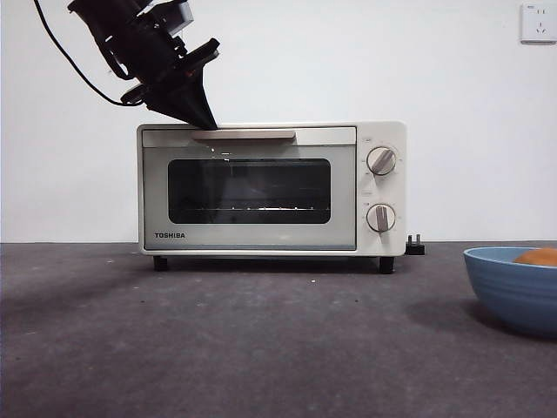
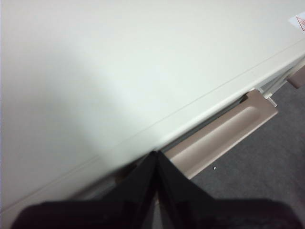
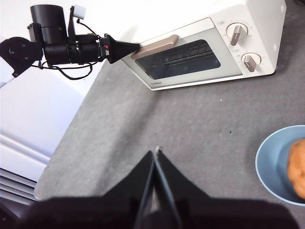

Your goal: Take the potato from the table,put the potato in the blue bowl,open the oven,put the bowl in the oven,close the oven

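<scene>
Cream-white and boxy, the oven [image 1: 271, 189] is seen standing toward the back of the counter [image 1: 244, 348], its dark glass door shut and its beige bar handle [image 1: 244, 135] lying along the door's top edge. The left hand [image 1: 207, 122] is held at the handle's left end, its two black jaws pressed together into a point that rests just over or against the bar; actual contact cannot be told. The blue bowl [image 1: 513, 292] is found at the counter's right edge, well apart from the oven, with the potato [image 1: 540, 257] already lying in it. The right hand [image 3: 156, 153], jaws likewise pressed together, is held well out in front of the oven, holding nothing. Opening the door is judged to be the step in hand. With the jaws closed and set at one end of the bar, the point could be expected to slide off the smooth handle if drawn downward without hooking behind it. A pull applied so far off centre might also drag or twist the light oven on its feet instead of swinging the door.
</scene>
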Robot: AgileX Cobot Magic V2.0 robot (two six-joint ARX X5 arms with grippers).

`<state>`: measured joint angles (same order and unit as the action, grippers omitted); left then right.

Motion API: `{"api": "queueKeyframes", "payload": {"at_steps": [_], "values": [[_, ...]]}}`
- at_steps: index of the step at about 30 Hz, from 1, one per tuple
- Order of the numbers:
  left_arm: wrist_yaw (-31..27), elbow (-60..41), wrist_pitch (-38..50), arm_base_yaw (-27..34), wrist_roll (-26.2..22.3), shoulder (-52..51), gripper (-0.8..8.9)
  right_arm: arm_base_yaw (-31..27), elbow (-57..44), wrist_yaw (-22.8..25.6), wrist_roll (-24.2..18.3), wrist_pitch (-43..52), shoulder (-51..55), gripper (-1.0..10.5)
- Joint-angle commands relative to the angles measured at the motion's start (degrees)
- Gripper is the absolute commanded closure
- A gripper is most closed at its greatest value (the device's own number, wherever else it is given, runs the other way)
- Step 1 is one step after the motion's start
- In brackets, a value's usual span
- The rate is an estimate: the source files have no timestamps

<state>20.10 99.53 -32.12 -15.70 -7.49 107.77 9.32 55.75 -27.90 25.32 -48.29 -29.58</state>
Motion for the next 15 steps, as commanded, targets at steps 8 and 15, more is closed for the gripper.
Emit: {"api": "queueKeyframes", "payload": {"at_steps": [8, 15], "values": [[-1.75, -0.22, -3.78, -3.02, -0.63, 1.66, 8.19, 0.09, 0.02, 0.0, 0.66, 0.26, 0.24, 9.6], [-2.16, -0.22, -7.1, -3.52, -0.02, 1.66, 8.19, 0.09, 0.02, -0.42, 0.61, -2.05, 0.24, 9.6]]}}
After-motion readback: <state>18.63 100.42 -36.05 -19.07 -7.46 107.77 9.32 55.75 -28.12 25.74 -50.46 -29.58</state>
